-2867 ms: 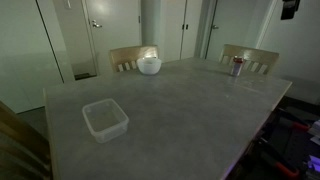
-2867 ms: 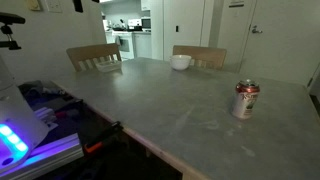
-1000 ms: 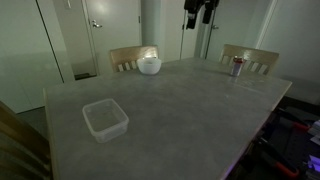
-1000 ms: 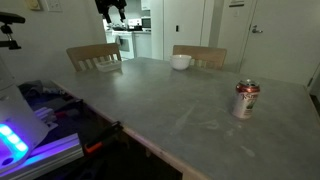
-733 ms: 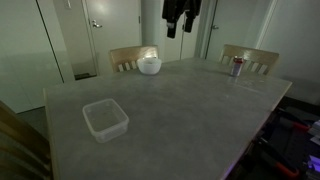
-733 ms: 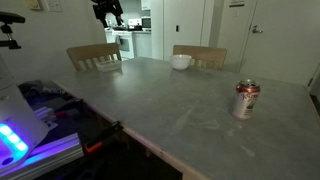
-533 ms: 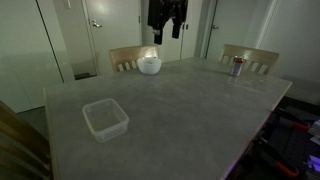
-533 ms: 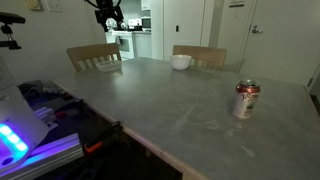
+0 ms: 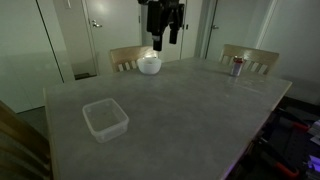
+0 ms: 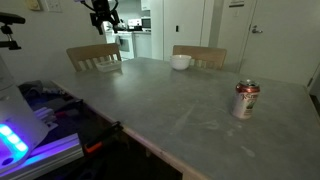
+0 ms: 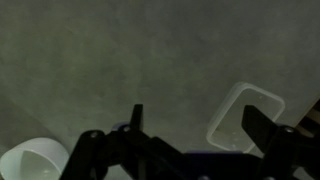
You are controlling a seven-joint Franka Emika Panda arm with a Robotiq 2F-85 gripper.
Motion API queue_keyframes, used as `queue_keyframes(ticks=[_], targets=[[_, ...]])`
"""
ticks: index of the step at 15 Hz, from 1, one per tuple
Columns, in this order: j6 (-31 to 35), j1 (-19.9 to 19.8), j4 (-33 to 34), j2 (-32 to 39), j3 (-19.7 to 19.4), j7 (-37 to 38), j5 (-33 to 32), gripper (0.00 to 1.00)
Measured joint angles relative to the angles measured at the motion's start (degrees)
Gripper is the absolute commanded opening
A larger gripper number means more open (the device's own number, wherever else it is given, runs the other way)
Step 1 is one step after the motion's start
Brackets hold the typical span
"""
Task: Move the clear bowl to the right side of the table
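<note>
The clear bowl [image 9: 105, 119] is a shallow see-through squarish container near the front corner of the grey table [image 9: 190, 110]. It also shows in the wrist view [image 11: 238, 120], next to the right finger. It is near the left chair in the exterior view that shows the can. My gripper [image 9: 164, 36] hangs high above the table's middle. It also shows at the top of an exterior view [image 10: 103, 25]. In the wrist view the gripper [image 11: 197, 124] is open and empty.
An opaque white round bowl [image 9: 149, 65] stands at the far edge, also seen in an exterior view [image 10: 181, 62] and in the wrist view [image 11: 30, 158]. A small metallic can [image 10: 246, 99] stands on the other side [image 9: 237, 66]. Wooden chairs [image 9: 128, 57] stand behind the table.
My gripper has moved sideways and down above the table, in over the middle. The objects on the table have not moved.
</note>
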Motion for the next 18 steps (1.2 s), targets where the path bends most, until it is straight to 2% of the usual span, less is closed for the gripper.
queue_keyframes(ticks=[4,7,12,18], targets=[[0.12,2.5,-0.11,1.44,0.06,0.9,0.74,1.0],[1.29,2.7,2.17,5.63,-0.59,8.25,-1.6,1.0],[7.71,4.38,9.72,17.15,-3.79,18.25,-2.72,1.0],[8.95,9.35,21.39,29.94,-7.32,21.0,-1.91,1.0]])
